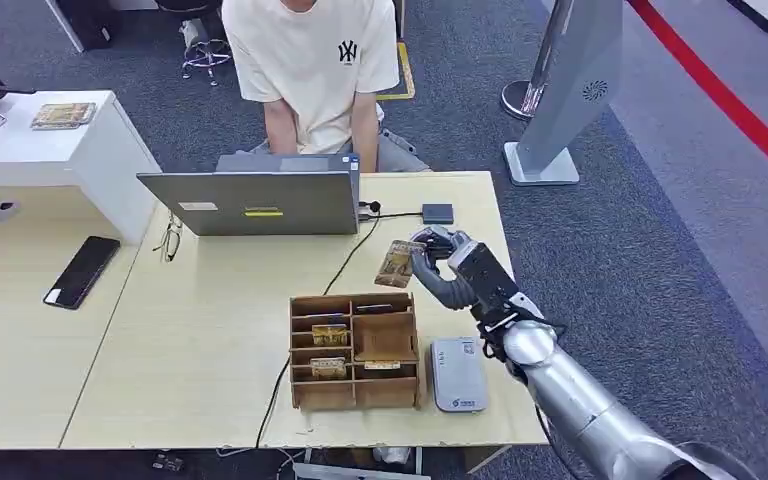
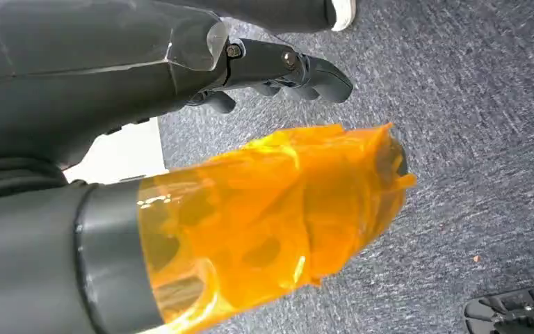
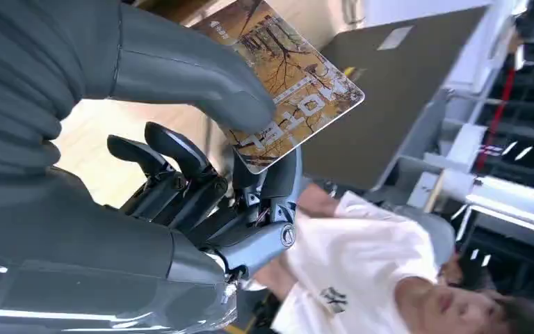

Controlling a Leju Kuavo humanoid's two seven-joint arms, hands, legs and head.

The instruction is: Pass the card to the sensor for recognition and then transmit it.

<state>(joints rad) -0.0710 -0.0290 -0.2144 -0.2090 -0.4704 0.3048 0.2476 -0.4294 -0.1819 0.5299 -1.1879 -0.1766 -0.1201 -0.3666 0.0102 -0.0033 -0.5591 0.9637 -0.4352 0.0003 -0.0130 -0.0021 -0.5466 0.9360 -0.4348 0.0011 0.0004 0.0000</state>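
Grey right hand point(image 1: 447, 262) fingers point(image 3: 181, 149) pinch the card point(image 1: 398, 263) above the counter point(image 1: 210, 340), its long axis tilted near-upright; left hand point(image 2: 278, 69) fingers are extended, holding nothing.

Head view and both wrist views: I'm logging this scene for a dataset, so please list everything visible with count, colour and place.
Card: one, brown-gold, held above the desk beyond the organizer.
Wooden organizer: one, brown, near desk edge, cards in some slots.
Grey device: one, light grey, right of the organizer.
Small dark box: one, dark grey, far desk edge, cabled.
Laptop: one, grey, open, far side.
Glasses: one pair, left of the laptop.
Phone: one, black, on the left desk.
Desk: one, light wood.
Person: one, white shirt, seated behind the laptop.
Right hand: pinches the card.
Left hand: dark, over grey carpet, holds nothing.
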